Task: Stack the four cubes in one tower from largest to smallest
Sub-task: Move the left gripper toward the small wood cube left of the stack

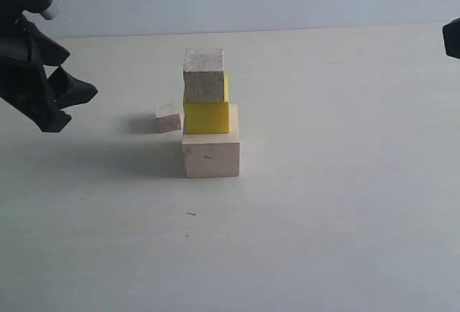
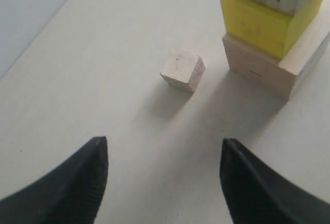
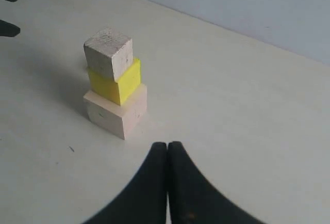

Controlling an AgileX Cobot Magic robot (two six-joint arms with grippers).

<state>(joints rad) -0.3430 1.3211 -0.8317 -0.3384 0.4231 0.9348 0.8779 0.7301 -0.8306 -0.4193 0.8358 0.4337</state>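
My left claw is wide open and holds nothing. It hangs over the table, off to the left of the tower. My right claw is squeezed tight shut with nothing in it, and it points at the tower from farther off. The tower has three blocks: the big wood cube at the bottom, the yellow cube on it, and a small wood cube on top. The smallest cube lies alone on the table, just beside the tower's left side, not touching it.
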